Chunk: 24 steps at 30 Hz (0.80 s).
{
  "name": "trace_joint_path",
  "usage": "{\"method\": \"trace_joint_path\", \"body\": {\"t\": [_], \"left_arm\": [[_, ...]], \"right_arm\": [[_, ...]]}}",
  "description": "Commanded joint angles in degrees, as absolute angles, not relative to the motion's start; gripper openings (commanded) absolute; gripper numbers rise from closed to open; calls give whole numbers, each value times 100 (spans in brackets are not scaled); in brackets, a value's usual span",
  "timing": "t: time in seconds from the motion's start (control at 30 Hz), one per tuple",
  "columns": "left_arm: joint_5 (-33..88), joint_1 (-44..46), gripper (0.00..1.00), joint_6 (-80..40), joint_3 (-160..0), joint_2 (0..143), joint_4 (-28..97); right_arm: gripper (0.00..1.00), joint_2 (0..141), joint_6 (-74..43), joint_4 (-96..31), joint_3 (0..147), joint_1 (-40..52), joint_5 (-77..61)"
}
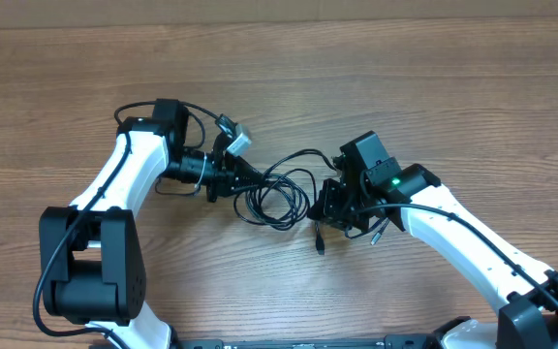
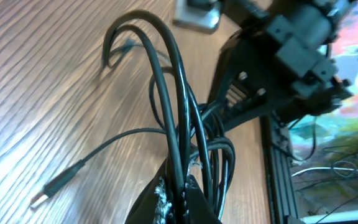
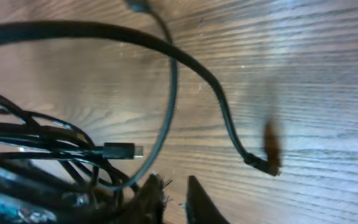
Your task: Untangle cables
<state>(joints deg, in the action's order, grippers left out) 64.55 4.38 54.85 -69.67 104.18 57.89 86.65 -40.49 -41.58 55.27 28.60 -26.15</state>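
A bunch of thin black cables (image 1: 279,191) is seen in loose, overlapping loops near the middle of the brown wood-grain counter (image 1: 434,78), between the two white arms. The left pincer (image 1: 245,177) is set at the left edge of the bunch. In the left wrist view its two dark tips (image 2: 179,198) are closed together, with several strands of the cables (image 2: 178,124) clamped between them. From there the strands arch up and over the counter. One thinner strand runs off to a small plug with a metal tip (image 2: 44,197), which lies flat on the wood.

The right pincer (image 1: 325,206) is placed at the right edge of the bunch. In the right wrist view its tips (image 3: 174,196) are held a narrow gap apart, and bare wood is seen between them. Whether anything is gripped further in cannot be told. The cables (image 3: 42,140) are crowded just to the left of those tips. A loose black plug end (image 1: 320,244) lies on the counter just below the bunch. A small grey-white block (image 1: 236,137) rests near the left arm's wrist.
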Motion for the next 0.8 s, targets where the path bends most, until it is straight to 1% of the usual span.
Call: {"method": "trace_joint_path", "body": {"t": [0.0, 0.17, 0.3, 0.4, 0.43, 0.53, 0.67, 0.7, 0.77], "left_arm": [[6149, 403, 4, 4759, -6947, 10416, 5586], [5824, 410, 4, 4073, -6947, 10416, 5229], [5612, 412, 4, 3833, -6947, 10416, 5131], [5614, 414, 4, 3833, -6947, 10416, 5133], [5614, 414, 4, 3833, -6947, 10416, 5133], [5614, 416, 4, 3833, -6947, 10416, 5133], [5614, 419, 4, 3833, -6947, 10416, 5105], [5614, 419, 4, 3833, -6947, 10416, 5105], [5616, 419, 4, 3833, -6947, 10416, 5107]], "right_arm": [[8, 8661, -4053, -4128, 5492, 2886, -1837], [7, 8661, -4053, -4125, 5492, 2886, -1039], [7, 8685, -4056, -4086, 5489, 2886, -902], [9, 8691, -4040, -4062, 5476, 2897, -904], [13, 8694, -3900, -4064, 5474, 2904, -930], [30, 8698, -3210, -4058, 5474, 2969, -1127], [49, 8814, -2099, -4141, 5476, 3194, -1181], [51, 8879, -1804, -4171, 5476, 3273, -1181], [50, 9072, -1319, -4108, 5474, 3479, -1103]]}}
